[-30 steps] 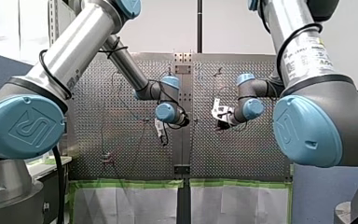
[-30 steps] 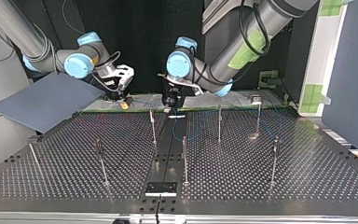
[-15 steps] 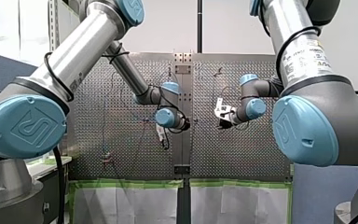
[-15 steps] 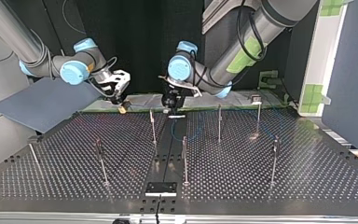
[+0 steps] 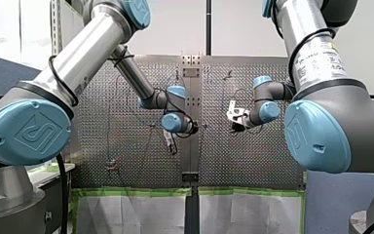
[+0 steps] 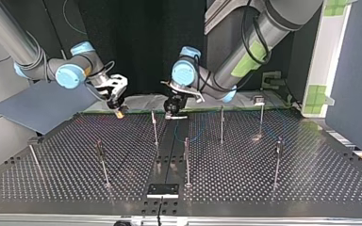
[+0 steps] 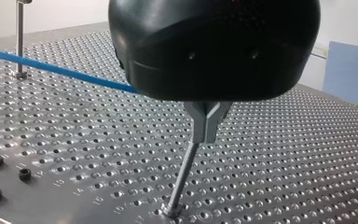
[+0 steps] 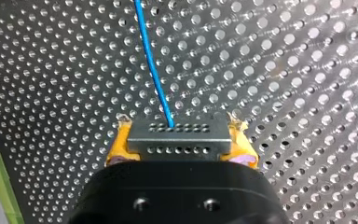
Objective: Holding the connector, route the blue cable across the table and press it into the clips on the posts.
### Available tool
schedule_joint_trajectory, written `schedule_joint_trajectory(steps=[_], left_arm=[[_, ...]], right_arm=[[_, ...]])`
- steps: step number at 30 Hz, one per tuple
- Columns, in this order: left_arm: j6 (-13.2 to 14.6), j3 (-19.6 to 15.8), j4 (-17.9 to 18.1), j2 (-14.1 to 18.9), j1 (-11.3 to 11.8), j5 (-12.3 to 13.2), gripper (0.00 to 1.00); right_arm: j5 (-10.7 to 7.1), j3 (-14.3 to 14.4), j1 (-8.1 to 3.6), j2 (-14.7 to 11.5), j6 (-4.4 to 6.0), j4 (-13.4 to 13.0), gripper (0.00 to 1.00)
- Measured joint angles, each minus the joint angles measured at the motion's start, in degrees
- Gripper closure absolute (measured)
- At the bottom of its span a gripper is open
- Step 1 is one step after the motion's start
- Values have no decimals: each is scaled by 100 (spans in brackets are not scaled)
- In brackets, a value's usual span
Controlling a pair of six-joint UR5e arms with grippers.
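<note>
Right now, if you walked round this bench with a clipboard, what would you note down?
Surface: perforated table, metal, studded with upright posts.
Job's things: connector with blue cable running from it across the table.
Clutter: nothing seen.
Grippers: right gripper shut on the connector between yellow pads; left gripper low beside a post.
Cables: black cable looped along each arm.
Surroundings: blue-grey panel and green tape past the table's edges.
</note>
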Motion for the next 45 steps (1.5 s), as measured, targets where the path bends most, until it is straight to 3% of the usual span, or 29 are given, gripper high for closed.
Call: schedule_joint_trajectory(steps=[9, 16, 19, 21, 22, 23, 24, 25, 27, 28, 29, 30, 38, 45], left_arm=[[-14, 370, -209, -355, 99, 66, 100], [-13, 696, -490, -412, 235, 68, 100], [20, 833, -587, -413, 277, 67, 93], [47, 922, -637, -414, 289, 68, 73], [58, 957, -659, -414, 289, 68, 73], [73, 993, -682, -414, 288, 68, 64], [98, 1042, -711, -415, 287, 68, 49], [119, 1082, -735, -415, 284, 70, 49], [167, 1166, -813, -414, 275, 69, 27], [189, 1189, -855, -413, 269, 66, 27], [213, 1207, -895, -414, 261, 56, 9], [253, 1222, -949, -412, 249, 32, 4], [634, 1242, -1359, -401, 161, -319, 0], [953, 1191, -1709, -368, 52, -668, 0]], right_arm=[[-1, -151, -102, 18, 14, -15, 100], [-1, -359, -186, 37, 42, -32, 100], [-1, -430, -219, 46, 43, -34, 100], [0, -450, -239, 50, 41, -37, 100], [3, -455, -245, 52, 38, -39, 100], [4, -458, -251, 54, 33, -42, 100], [5, -460, -255, 55, 28, -45, 100], [6, -461, -257, 55, 24, -48, 100], [7, -462, -259, 56, 16, -50, 100], [7, -462, -260, 56, 14, -50, 100], [7, -463, -260, 57, 13, -49, 100], [6, -463, -262, 57, 11, -48, 100], [10, -464, -303, 58, 34, -37, 100], [31, -464, -422, 58, 43, -31, 100]])
